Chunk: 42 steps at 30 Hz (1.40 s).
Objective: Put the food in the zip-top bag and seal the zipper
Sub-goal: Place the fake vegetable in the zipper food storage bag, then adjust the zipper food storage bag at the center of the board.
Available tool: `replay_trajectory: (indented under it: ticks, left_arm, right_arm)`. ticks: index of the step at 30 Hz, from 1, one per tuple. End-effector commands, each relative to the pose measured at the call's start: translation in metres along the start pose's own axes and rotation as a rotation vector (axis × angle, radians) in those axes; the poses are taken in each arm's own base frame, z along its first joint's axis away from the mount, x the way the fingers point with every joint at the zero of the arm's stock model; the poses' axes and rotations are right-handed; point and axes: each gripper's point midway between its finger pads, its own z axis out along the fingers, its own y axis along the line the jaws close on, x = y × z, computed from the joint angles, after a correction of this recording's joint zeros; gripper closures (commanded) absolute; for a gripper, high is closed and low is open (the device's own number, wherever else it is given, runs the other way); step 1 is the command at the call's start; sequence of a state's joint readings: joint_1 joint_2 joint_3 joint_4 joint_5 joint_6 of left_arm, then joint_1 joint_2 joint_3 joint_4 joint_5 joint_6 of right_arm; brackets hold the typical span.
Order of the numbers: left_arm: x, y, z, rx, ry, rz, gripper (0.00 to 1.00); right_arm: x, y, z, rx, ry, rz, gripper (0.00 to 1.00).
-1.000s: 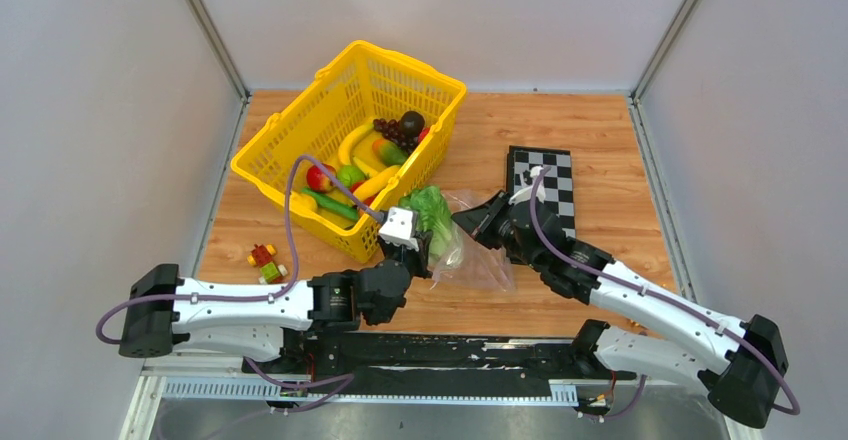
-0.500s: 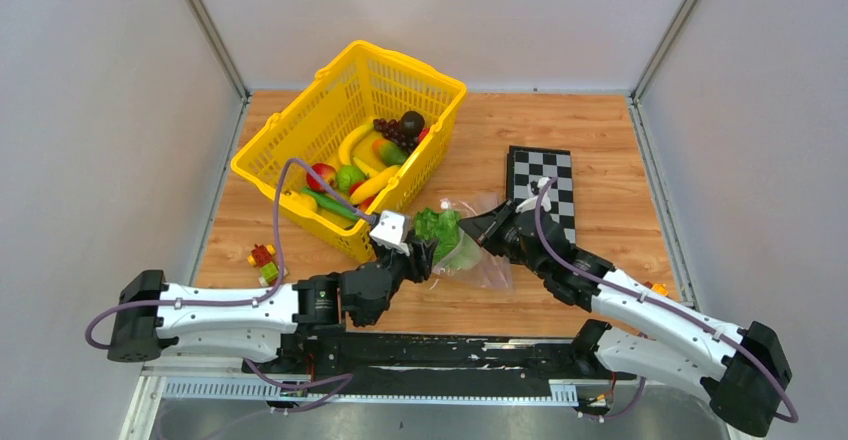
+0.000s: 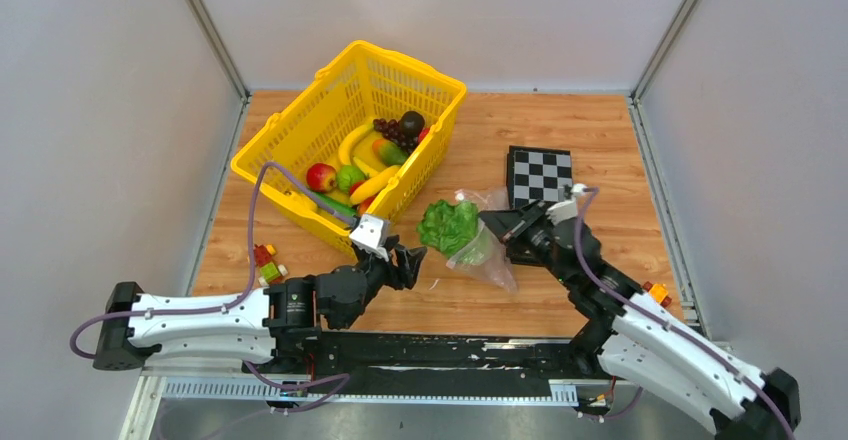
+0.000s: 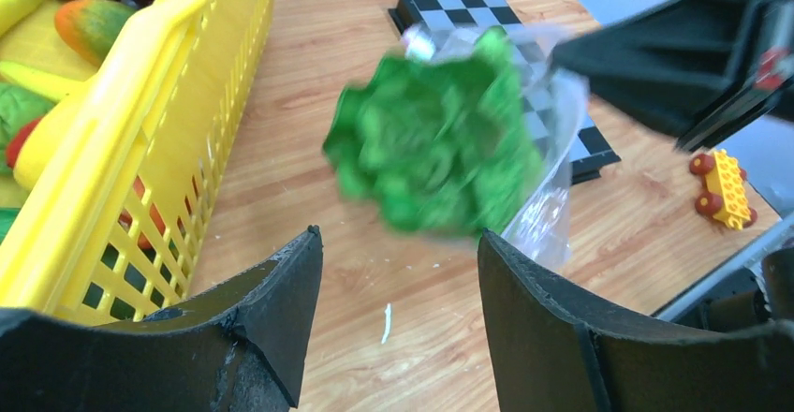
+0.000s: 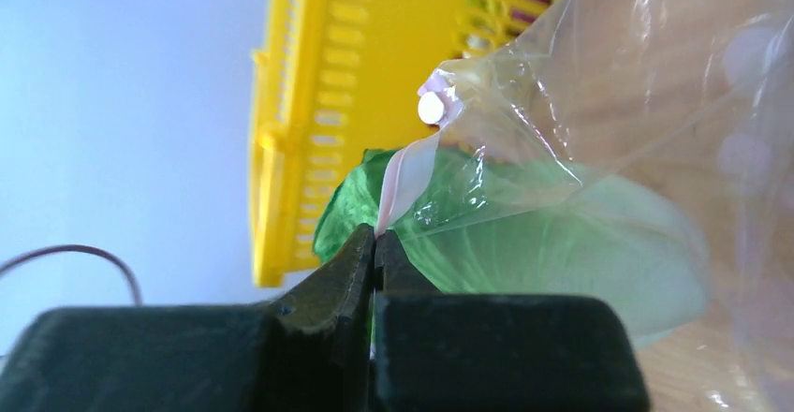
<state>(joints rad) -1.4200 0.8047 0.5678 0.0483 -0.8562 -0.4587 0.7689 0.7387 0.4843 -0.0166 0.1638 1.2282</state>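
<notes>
Green lettuce (image 3: 449, 225), pink zipper (image 5: 397, 180), yellow basket (image 3: 298, 136)

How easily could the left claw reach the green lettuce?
Probably easily. The left claw is open and points straight at the lettuce, with only bare table between them. The right claw pinches the bag by its edge, off to the side.
</notes>
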Motion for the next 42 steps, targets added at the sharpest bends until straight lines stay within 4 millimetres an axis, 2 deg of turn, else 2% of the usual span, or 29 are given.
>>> replay_trajectory:
  ticks: [1, 4, 8, 9, 12, 16, 19, 22, 27, 34, 42]
  left_arm:
    - [-0.003, -0.011, -0.006, 0.072, 0.005, -0.052, 0.31]
    - [-0.005, -0.024, -0.005, 0.118, 0.018, -0.045, 0.3]
    - [0.006, -0.04, 0.006, 0.146, 0.055, -0.032, 0.26]
    - [0.01, -0.045, 0.01, 0.162, 0.065, -0.041, 0.26]
    - [0.022, -0.06, 0.029, 0.219, 0.112, -0.113, 0.26]
    - [0.029, -0.079, 0.048, 0.291, 0.149, -0.199, 0.27]
    - [0.026, -0.095, 0.057, 0.338, 0.176, -0.258, 0.23]
    - [0.02, -0.104, 0.069, 0.356, 0.19, -0.289, 0.23]
    - [0.022, -0.113, 0.086, 0.369, 0.223, -0.295, 0.23]
    - [0.05, -0.105, 0.11, 0.279, 0.329, -0.226, 0.35]
    - [0.072, -0.093, 0.122, 0.212, 0.366, -0.207, 0.41]
  right_arm:
    - [-0.047, -0.006, -0.029, -0.011, -0.175, 0.022, 1.0]
    - [-0.064, -0.045, -0.051, 0.101, -0.26, -0.038, 1.0]
    - [-0.087, -0.095, -0.084, 0.326, -0.37, -0.157, 1.0]
    - [-0.09, -0.104, -0.093, 0.382, -0.38, -0.182, 1.0]
    - [-0.093, -0.114, -0.107, 0.461, -0.378, -0.236, 1.0]
    - [-0.09, -0.114, -0.103, 0.447, -0.364, -0.246, 1.0]
    - [-0.088, -0.112, -0.098, 0.432, -0.348, -0.255, 1.0]
    - [-0.086, -0.11, -0.093, 0.429, -0.329, -0.256, 1.0]
    - [-0.083, -0.105, -0.09, 0.396, -0.316, -0.253, 1.0]
    - [-0.084, -0.097, -0.089, 0.366, -0.311, -0.265, 1.0]
    - [-0.083, -0.089, -0.087, 0.341, -0.304, -0.271, 1.0]
